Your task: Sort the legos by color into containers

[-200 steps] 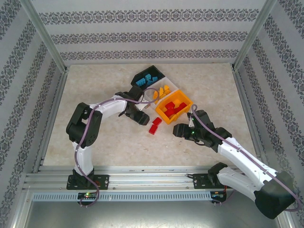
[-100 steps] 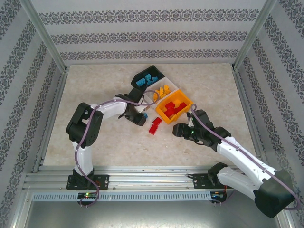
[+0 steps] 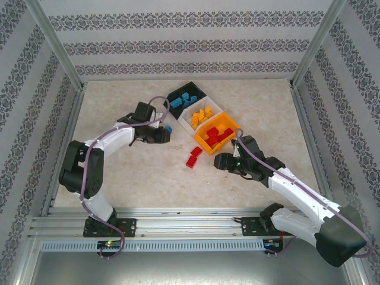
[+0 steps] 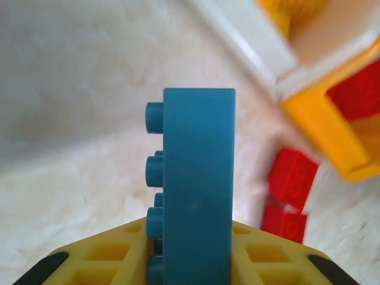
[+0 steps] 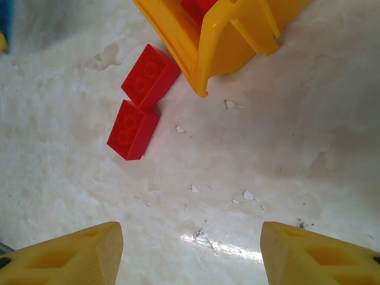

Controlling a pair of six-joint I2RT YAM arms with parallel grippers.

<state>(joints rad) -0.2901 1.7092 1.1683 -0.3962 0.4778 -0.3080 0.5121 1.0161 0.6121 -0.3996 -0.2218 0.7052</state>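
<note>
Pincer [image 3: 165, 132] on bent left arm [image 3: 113, 138] grips blue lego [image 4: 199, 178].

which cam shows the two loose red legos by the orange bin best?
Right wrist: the red legos lie sharp and unblocked on the table, studs up, touching each other, close by the front corner of the orange bin. Top external shows the pair small; left wrist shows them blurred at the right, past the held blue lego.

The blue lego [image 4: 199, 190] is showing smooth matt plastic; the table [image 5: 297, 154] is presenting a glossy, marbled, pitted surface
</note>
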